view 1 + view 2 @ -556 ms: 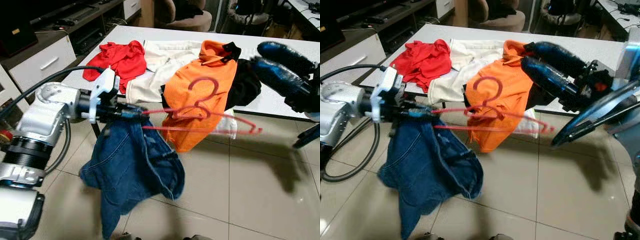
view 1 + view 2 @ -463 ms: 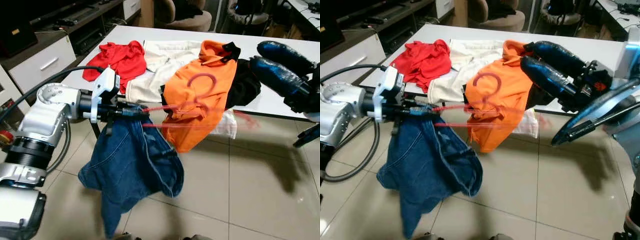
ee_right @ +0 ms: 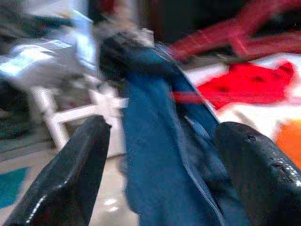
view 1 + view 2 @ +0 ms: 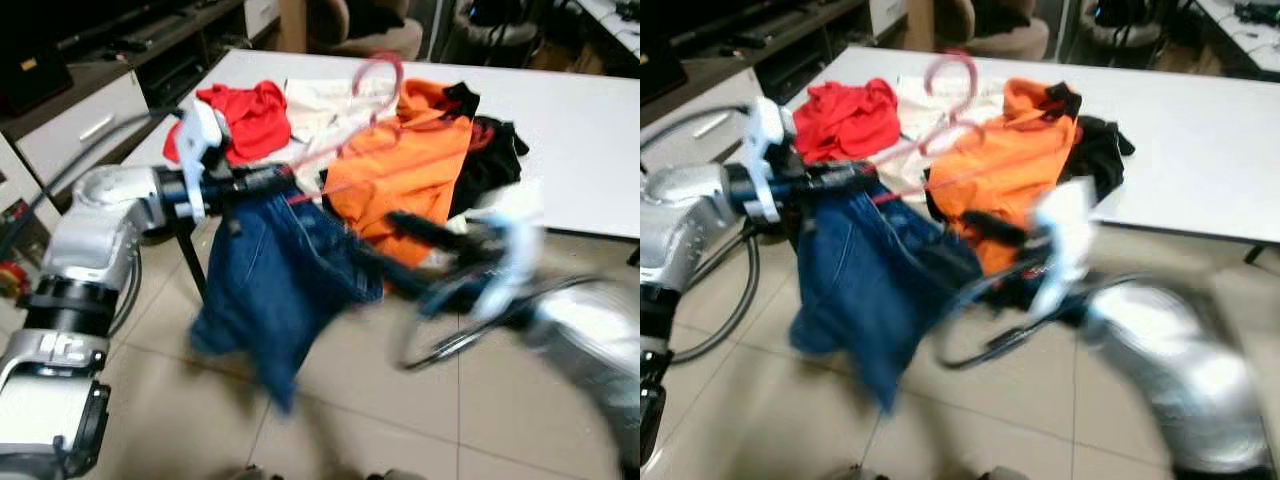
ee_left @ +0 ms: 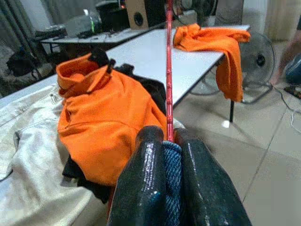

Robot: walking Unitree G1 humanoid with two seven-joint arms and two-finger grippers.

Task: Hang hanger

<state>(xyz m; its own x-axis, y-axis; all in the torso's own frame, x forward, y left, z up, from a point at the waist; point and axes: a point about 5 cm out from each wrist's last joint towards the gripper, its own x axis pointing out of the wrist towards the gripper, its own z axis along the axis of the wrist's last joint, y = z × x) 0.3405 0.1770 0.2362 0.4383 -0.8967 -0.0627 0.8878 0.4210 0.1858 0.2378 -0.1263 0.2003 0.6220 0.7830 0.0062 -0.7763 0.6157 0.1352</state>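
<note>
Left gripper (image 5: 169,141): fingers closed tight on blue denim and the red hanger's lower end; held out over the tiled floor, just off the table's near-left corner.
Hanger (image 4: 365,85): red/pink wire, tilted up and away from the gripper; hook end blurred, up above the clothes at the table's near-left part. In left wrist view (image 5: 168,70), seen as a thin red line rising straight from betw. the fingers.
Jeans (image 4: 275,285): blue denim, draped from the hanger at the gripper, hanging free toward the floor (image 4: 480,400), not touching it as far as visible.
Right gripper (image 3: 160,155): fingers spread wide apart, nothing held; denim in front, betw. the two black fingers (image 3: 75,165) but not touched. In head views the right arm (image 4: 500,290) is heavily blurred, low over the floor, just beside the hanging jeans.
Table (image 4: 570,130): white; clothes heaped at its left end.
Orange shirt (image 4: 410,165): on the near edge, spilling over it.
Red garment (image 4: 245,110): near the left edge.
White garment (image 4: 320,110): betw. red and orange.
Black garment (image 4: 490,160): just beside the orange shirt, toward table centre.
Second orange garment (image 5: 221,42): in left wrist view, draped over the edge of the same table, well apart.
</note>
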